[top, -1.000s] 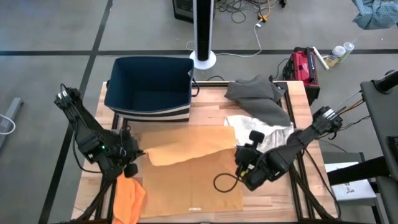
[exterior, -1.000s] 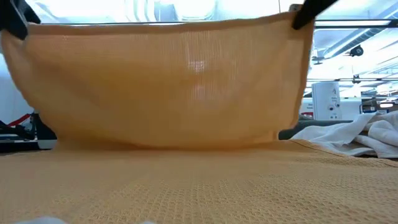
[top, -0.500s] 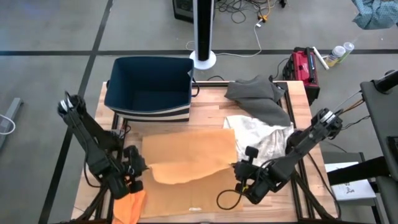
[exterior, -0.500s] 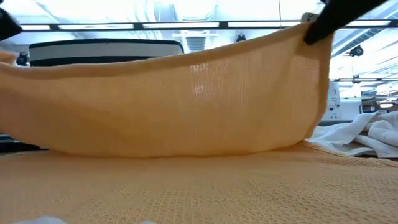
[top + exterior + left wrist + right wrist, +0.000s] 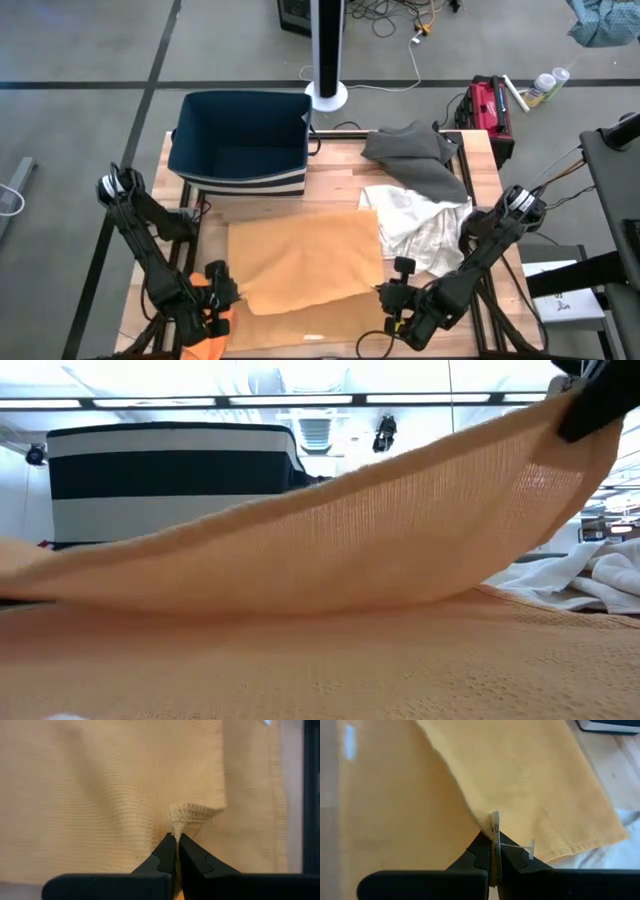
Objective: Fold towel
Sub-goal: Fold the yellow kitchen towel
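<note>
The tan towel point(image 5: 305, 260) lies on the wooden table, its far half drawn over the near half. My left gripper point(image 5: 222, 296) is shut on one carried corner at the near left. My right gripper point(image 5: 392, 296) is shut on the other corner at the near right. In the low view the carried edge point(image 5: 330, 530) sags from the right gripper point(image 5: 592, 405) down toward the left, above the lower layer point(image 5: 320, 660). The left gripper is outside the low view. My left gripper pinches the towel's carried corner point(image 5: 187, 814) between its two fingertips point(image 5: 167, 851), coming slanting down from the left. The corner is bunched at the tips, and the cloth spreads away beyond them over the lower layer. My right gripper pinches the other carried corner point(image 5: 488, 823), beside a white tag point(image 5: 495, 827), between its two fingertips point(image 5: 481, 851), slanting down from the right. This corner is held clear of the lower layer, and the edge hangs slack from it.
A dark blue bin with striped sides point(image 5: 240, 145) stands at the far left. A grey cloth point(image 5: 410, 150) and a white cloth point(image 5: 420, 222) lie at the right, close to the right arm. An orange cloth point(image 5: 205, 338) lies at the near left corner.
Both grippers have gone toward the table's near edge and down, still shut on the corners. The carried edge has come with them over the lower layer, so the upper layer now covers more of it. The edge hangs lower and slacker, lowest at its left end.
</note>
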You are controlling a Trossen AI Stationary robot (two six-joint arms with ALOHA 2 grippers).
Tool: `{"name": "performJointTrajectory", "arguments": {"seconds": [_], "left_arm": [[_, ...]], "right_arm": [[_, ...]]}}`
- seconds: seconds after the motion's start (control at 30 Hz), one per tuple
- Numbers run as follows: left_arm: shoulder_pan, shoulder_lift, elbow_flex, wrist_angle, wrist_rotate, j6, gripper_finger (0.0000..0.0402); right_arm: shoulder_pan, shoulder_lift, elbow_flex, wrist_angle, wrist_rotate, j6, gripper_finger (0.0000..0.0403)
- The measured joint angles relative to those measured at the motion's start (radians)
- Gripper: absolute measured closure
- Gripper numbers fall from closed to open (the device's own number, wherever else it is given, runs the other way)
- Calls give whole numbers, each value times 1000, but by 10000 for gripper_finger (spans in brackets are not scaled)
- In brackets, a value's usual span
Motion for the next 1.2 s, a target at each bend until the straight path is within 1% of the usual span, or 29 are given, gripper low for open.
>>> {"name": "performJointTrajectory", "arguments": {"seconds": [0.2, 0.43, 0.53, 0.63, 0.77, 0.9, 1.07, 1.2], "left_arm": [[-13, 15, 7, -10, 43, -20, 401], [-39, -2, 24, -4, 44, -40, 401], [-60, -4, 26, 24, 43, -57, 401], [-73, 6, 16, 100, 44, -57, 401], [-80, 30, 8, 170, 41, -49, 401], [-80, 77, 8, 192, 46, -46, 401], [-84, 107, 8, 201, 101, -54, 401], [-89, 97, 8, 211, 101, -62, 401]], "right_arm": [[25, 2, 16, -4, -5, 26, 403], [42, 2, 10, -6, -56, 57, 403], [50, 2, 10, -3, -60, 72, 403], [59, 4, 8, 0, -61, 80, 403], [64, 31, -2, 30, -61, 87, 403], [67, 87, -4, 81, -65, 91, 403], [71, 147, -4, 111, -108, 93, 403], [74, 157, -3, 117, -140, 113, 403]]}}
